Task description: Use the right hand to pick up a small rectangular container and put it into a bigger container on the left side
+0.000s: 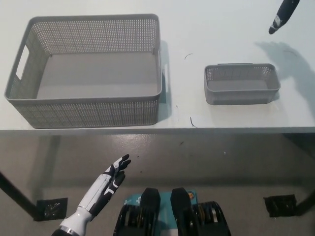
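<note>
A small grey mesh container point(241, 84) sits on the white table point(231, 34) right of centre, with nothing in it. A big grey mesh basket point(88, 69) stands at the left, also with nothing inside. Only part of my black right hand point(284, 14) shows at the top right corner, lifted well above and behind the small container, touching nothing; most of it is cut off by the picture's edge. My white left hand point(104, 187) rests below the table's front edge at the lower left, fingers spread, holding nothing.
The table's front edge point(157, 130) runs across the middle of the picture, with grey floor below it. Black table feet point(49, 209) show at the lower corners. A few thin dark marks point(192, 122) lie on the table between the containers.
</note>
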You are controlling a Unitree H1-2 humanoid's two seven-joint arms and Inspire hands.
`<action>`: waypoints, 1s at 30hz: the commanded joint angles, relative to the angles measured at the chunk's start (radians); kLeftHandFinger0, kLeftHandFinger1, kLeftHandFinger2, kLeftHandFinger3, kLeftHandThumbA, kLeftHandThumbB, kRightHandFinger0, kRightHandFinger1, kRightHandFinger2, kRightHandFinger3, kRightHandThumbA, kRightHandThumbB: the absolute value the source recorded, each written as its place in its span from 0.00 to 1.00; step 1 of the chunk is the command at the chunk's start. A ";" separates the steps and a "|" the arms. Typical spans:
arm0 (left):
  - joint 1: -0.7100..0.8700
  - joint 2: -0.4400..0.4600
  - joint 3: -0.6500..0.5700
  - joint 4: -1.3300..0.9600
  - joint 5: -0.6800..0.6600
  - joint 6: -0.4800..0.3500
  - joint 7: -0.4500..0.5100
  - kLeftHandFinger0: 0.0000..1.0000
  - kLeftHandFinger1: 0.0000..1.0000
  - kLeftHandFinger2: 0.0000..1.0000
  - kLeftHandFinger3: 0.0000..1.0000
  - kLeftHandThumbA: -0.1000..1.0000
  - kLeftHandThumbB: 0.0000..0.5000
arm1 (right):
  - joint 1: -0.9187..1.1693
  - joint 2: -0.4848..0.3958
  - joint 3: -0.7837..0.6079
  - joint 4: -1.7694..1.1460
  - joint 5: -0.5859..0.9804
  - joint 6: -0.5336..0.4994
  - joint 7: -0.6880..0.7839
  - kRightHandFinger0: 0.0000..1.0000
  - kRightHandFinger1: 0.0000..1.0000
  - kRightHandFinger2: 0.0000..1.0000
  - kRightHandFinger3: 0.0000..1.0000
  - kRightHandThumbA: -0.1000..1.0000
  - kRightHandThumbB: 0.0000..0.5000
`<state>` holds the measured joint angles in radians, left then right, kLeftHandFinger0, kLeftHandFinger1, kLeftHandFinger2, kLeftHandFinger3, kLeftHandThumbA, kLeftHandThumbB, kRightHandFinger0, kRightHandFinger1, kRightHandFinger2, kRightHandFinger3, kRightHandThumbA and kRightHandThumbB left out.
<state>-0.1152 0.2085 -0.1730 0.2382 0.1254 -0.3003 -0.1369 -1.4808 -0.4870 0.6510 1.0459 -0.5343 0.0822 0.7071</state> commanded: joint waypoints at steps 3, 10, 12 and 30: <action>0.005 0.014 0.002 -0.037 -0.002 -0.059 -0.016 1.00 1.00 1.00 1.00 1.00 0.53 | -0.176 0.068 0.028 0.183 -0.038 -0.113 0.059 1.00 1.00 1.00 1.00 1.00 0.68; 0.008 0.014 0.003 -0.041 -0.010 -0.056 -0.023 1.00 1.00 1.00 1.00 1.00 0.55 | -0.159 0.141 0.017 0.231 -0.030 -0.067 0.059 1.00 1.00 1.00 1.00 1.00 0.69; 0.008 0.013 0.005 -0.041 -0.005 -0.056 -0.020 1.00 1.00 1.00 1.00 1.00 0.54 | -0.146 0.171 0.025 0.261 -0.039 -0.080 0.039 1.00 1.00 1.00 1.00 1.00 0.72; 0.022 0.009 0.008 -0.056 -0.003 -0.048 -0.026 1.00 1.00 1.00 1.00 1.00 0.53 | 0.002 0.278 0.050 0.382 -0.092 0.002 -0.135 1.00 1.00 1.00 1.00 1.00 0.84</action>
<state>-0.0872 0.2087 -0.1702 0.2112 0.1275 -0.3134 -0.1530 -1.4588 -0.2110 0.6868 1.4180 -0.5904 0.0687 0.6634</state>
